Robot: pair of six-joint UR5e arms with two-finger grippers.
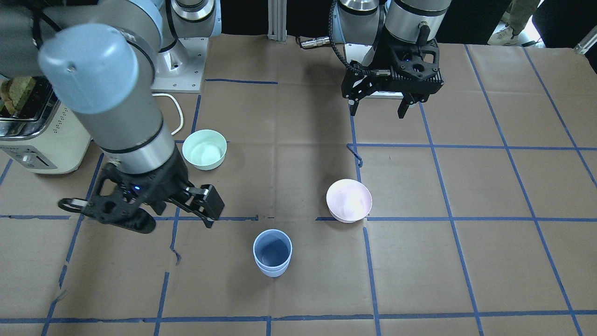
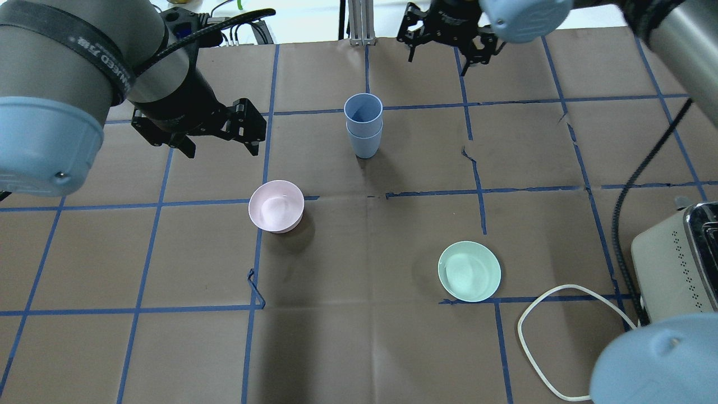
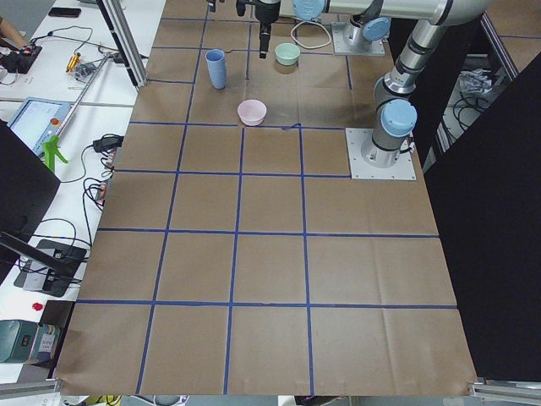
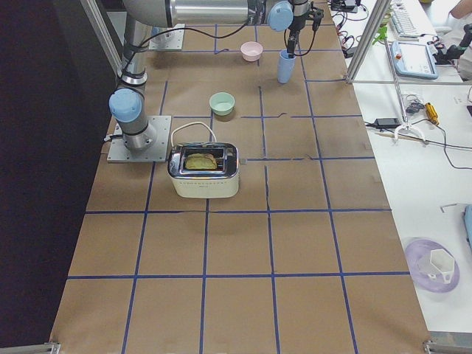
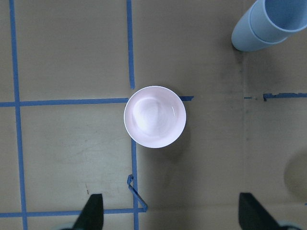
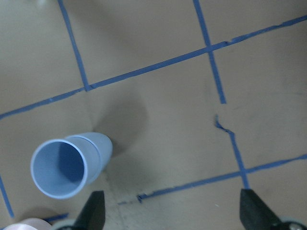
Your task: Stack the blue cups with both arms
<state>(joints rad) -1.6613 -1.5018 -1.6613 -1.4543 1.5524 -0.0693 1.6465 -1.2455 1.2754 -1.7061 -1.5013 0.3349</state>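
The two blue cups [image 2: 363,126] stand nested one inside the other, upright on the brown table, far centre in the overhead view. The stack also shows in the front view [image 1: 273,254], the left wrist view [image 5: 268,26] and the right wrist view [image 6: 69,165]. My left gripper [image 2: 221,150] is open and empty, hovering left of the stack, above and behind the pink bowl; in the front view it [image 1: 377,113] is at upper right. My right gripper [image 2: 443,56] is open and empty, raised beyond and to the right of the stack; in the front view it [image 1: 175,224] is left of the cups.
A pale pink bowl [image 2: 276,206] sits left of centre, and it also shows in the left wrist view [image 5: 154,116]. A mint-green bowl [image 2: 469,271] sits right of centre. A cream toaster [image 2: 679,264] with a white cable [image 2: 538,314] stands at the right edge.
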